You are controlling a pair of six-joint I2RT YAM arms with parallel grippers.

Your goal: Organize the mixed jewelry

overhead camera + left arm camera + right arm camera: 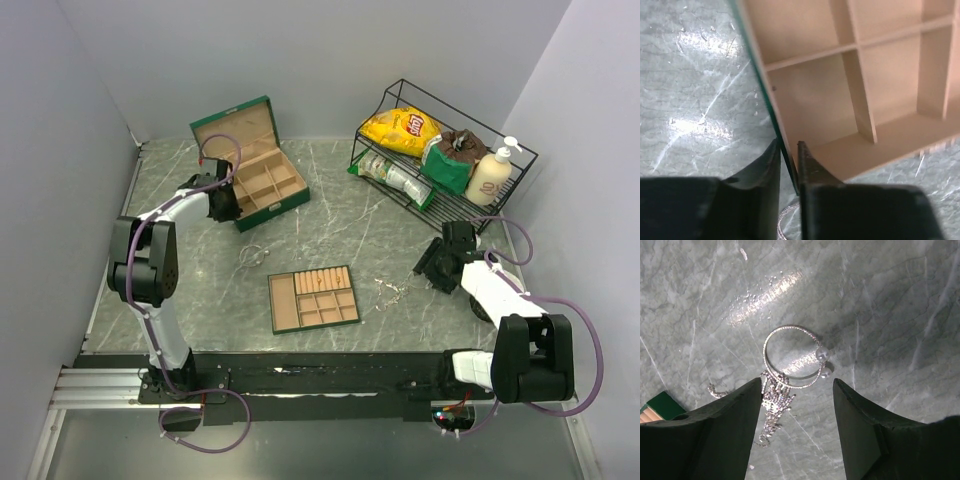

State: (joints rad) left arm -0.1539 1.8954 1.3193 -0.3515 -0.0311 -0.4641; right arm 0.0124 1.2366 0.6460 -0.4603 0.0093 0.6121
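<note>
Our left tool [788,146] pinches the wall of the green jewelry box [767,100]; our right tool [797,383] hangs open over a pearl-beaded bangle [790,356] and chain [774,407] on the tabletop [880,300].

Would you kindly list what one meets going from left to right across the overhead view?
Green box → tray → chains → right gripper → soap bottle

Tabletop from above. Open green box [250,165] at 11 o'clock, left gripper [228,205] at its near-left corner; tan tray [313,298] central; mixed jewelry [392,290] at the tray's 3 o'clock, near right gripper [427,268].
</note>
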